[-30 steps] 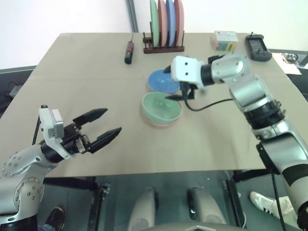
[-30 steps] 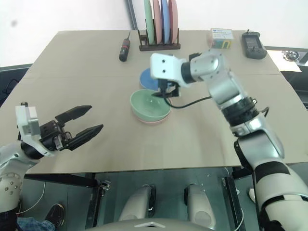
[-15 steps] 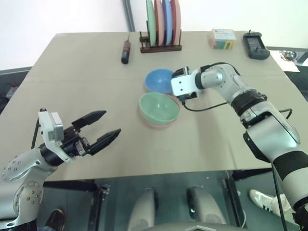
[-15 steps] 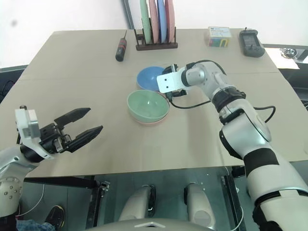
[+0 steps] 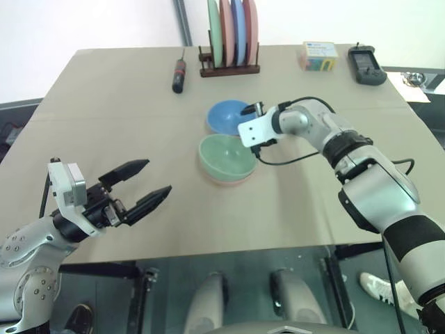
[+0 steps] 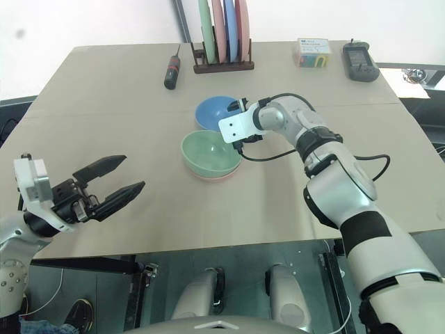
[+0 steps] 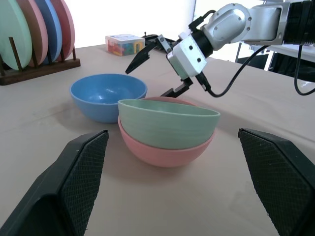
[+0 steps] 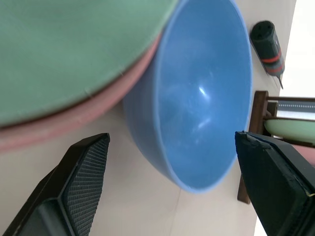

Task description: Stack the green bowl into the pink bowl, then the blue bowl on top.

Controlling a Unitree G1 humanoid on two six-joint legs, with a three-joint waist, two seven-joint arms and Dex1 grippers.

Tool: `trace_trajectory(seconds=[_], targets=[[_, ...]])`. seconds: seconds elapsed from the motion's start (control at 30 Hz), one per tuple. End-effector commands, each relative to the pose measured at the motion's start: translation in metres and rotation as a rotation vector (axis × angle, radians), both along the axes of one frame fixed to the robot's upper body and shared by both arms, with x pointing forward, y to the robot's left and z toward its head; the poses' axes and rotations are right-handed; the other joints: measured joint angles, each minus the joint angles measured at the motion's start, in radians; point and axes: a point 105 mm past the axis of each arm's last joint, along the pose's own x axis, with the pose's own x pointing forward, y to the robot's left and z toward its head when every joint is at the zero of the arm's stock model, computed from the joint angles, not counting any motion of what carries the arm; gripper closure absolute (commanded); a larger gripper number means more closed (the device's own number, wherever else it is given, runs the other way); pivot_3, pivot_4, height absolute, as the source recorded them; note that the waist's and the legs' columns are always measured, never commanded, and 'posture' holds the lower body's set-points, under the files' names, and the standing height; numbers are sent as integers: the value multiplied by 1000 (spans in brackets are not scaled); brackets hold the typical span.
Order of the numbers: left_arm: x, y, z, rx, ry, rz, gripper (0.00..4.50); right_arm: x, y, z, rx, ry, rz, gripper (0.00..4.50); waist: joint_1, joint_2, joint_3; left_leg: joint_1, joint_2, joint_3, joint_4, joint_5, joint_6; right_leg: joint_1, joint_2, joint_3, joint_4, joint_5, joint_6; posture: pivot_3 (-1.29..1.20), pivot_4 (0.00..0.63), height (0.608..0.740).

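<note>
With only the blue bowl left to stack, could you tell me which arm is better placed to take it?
The right. Its gripper hangs open beside the blue bowl, facing it, while the left gripper is near the table's front edge.

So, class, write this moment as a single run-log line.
green bowl nested in pink bowl | blue bowl on table, unstacked | right gripper open at blue bowl | left gripper open, away

Bright even light, soft shadows (wrist views sharp), white backdrop overexposed
</note>
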Motion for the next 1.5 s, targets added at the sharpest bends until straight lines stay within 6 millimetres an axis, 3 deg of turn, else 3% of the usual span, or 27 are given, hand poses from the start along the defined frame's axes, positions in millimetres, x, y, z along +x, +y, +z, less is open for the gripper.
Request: trace_trajectory(seconds=[0.03,0.3,0.6,0.87,1.07,1.23,1.4,1.5], targets=[[-6,-2,13,11,-64,-6,0,0,8,18,11,-51,30,1178,0,0,0,0,0,0,0,0,0,0,0,0,0,0,0,0,150,740],[-6,-2,13,12,-64,-9,0,-1,8,15,5,-50,35,4426,0,0,0,0,0,0,0,0,0,0,0,0,0,0,0,0,150,740],[-3,-1,12,13,-64,-8,0,0,4,16,6,-48,28,4483,0,0,0,0,0,0,0,0,0,0,0,0,0,0,0,0,150,740],[-3,-1,12,18,-66,-18,0,-13,-1,54,51,-31,135,4483,1,0,0,0,0,0,0,0,0,0,0,0,0,0,0,0,150,740],[1,-2,14,13,-72,-35,0,-54,-8,86,76,118,322,4483,1,1,1,0,0,0,0,0,0,0,0,0,0,0,0,0,150,740],[4,-4,13,13,-75,-46,0,-103,-9,106,99,245,459,4483,7,1,1,1,1,-2,0,0,0,2,0,-2,1,0,0,0,150,740],[6,-5,12,17,-78,-57,0,-135,-7,107,86,323,525,4483,14,1,1,1,0,-3,1,0,0,2,0,-3,1,0,0,0,150,740],[7,-5,12,17,-80,-61,0,-143,-6,101,70,351,537,4483,17,1,1,1,0,-3,1,0,0,2,0,-3,1,0,0,0,150,740]])
